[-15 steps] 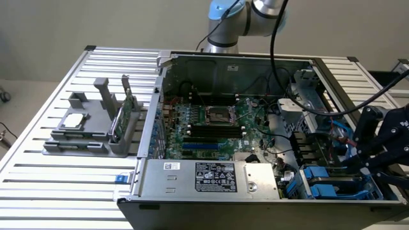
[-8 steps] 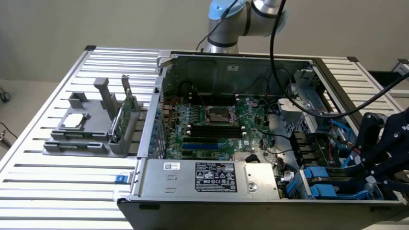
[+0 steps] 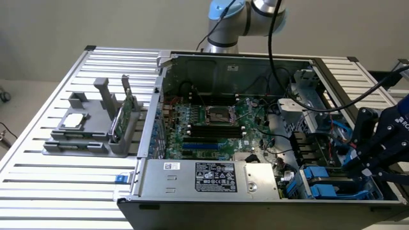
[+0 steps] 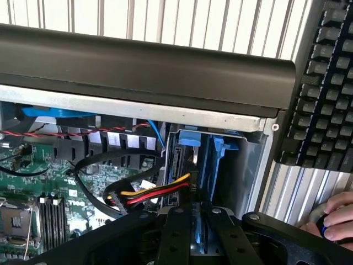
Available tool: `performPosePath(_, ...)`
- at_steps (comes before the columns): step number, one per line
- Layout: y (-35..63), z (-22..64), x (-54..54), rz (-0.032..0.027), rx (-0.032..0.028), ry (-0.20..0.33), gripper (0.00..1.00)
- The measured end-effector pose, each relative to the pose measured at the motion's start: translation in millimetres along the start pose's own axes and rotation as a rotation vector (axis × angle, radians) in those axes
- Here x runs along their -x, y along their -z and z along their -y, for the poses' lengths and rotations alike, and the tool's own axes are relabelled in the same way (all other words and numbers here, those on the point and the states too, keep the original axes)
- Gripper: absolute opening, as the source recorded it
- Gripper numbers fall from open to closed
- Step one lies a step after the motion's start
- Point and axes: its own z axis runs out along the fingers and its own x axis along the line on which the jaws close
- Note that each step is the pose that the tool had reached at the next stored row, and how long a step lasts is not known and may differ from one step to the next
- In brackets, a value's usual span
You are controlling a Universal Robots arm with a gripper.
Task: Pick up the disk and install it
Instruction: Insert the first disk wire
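Because the disk (image 4: pixel 207 165) is a metal drive in a blue plastic carrier, it should handle as a stiff, fairly heavy block. It will not flex, but it will not like knocks, and the carrier rails are probably smoother and weaker than the metal body. The safest hold, I judge, is across the two long carrier edges near the middle, clear of the connector end, so the weight hangs evenly and cannot swing. The disk stands on edge in the drive bay at the corner of the case (image 3: pixel 160 96), at the exterior view's lower right, just beside a yellow, red and black power cable (image 4: pixel 160 193). The gripper (image 4: pixel 197 214) hangs directly over that bay. In the wrist view its black fingers (image 4: pixel 176 237) stand narrow, one on each side of the blue carrier, with only a thin strip of blue between them. They look clamped on the disk's upper edge, not merely near it. Outside the case lie a keyboard (image 4: pixel 325 83) and a person's hand (image 4: pixel 337 216), both well apart from the bay.
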Motion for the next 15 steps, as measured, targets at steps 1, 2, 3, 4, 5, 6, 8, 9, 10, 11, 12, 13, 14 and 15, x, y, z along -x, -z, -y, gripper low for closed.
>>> performPosePath(1, 0.0, -0.3, -1.3, 0.0014, -0.0001, -0.002, 0.17)
performPosePath(2, -0.1, -0.6, -2.7, 0.003, -0.0003, -0.003, 0.17)
performPosePath(3, -0.1, -0.8, -4.0, 0.0048, -0.0006, -0.005, 0.17)
performPosePath(4, -0.1, -1.1, -5.3, 0.0067, -0.0008, -0.006, 0.17)
performPosePath(5, -0.2, -1.3, -6.6, 0.0086, -0.001, -0.008, 0.17)
performPosePath(6, -0.2, -1.6, -7.9, 0.0105, -0.0012, -0.009, 0.17)
performPosePath(8, -0.2, -2.1, -10.2, 0.0154, -0.0018, -0.012, 0.17)
performPosePath(9, -0.2, -2.6, -10.9, 0.0176, -0.0021, -0.015, 0.17)
performPosePath(10, -0.3, -3.0, -11.2, 0.0192, -0.0023, -0.018, 0.17)
performPosePath(11, -0.3, -3.5, -11.3, 0.0209, -0.0026, -0.023, 0.17)
performPosePath(12, -0.3, -4.0, -11.4, 0.0231, -0.0029, -0.028, 0.17)
performPosePath(13, -0.2, -4.4, -11.7, 0.0269, -0.0033, -0.033, 0.17)
performPosePath(14, -0.3, -4.7, -12.1, 0.0318, -0.0038, -0.037, 0.17)
performPosePath(15, -0.5, -4.9, -12.8, 0.0369, -0.0044, -0.039, 0.17)
